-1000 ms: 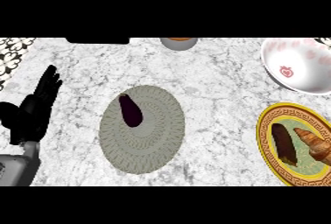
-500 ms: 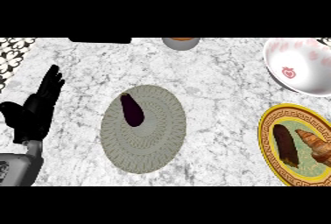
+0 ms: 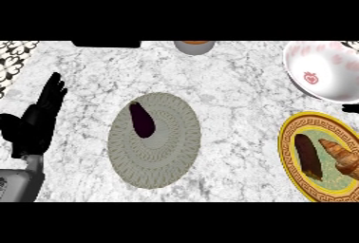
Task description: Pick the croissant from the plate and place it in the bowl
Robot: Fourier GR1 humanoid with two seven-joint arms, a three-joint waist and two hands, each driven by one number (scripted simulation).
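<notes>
Croissant (image 3: 341, 160) sits far right on the worktop (image 3: 238, 95), below the white bowl (image 3: 319, 71), on the yellow plate (image 3: 285, 142) beside a dark oblong piece (image 3: 308, 154). My left hand (image 3: 36, 121) rests open at the far left, well apart from it. A dark tip (image 3: 351, 108) between bowl and plate may be my right hand; I cannot tell its state. I judge the croissant light, flaky and crushable, so I'd take it across its thick middle.

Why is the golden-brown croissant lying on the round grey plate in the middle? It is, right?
No. The golden-brown croissant lies on the round yellow-rimmed plate at the right, not the grey one. The round grey plate in the middle holds only a dark purple aubergine. The head view shows it.
</notes>
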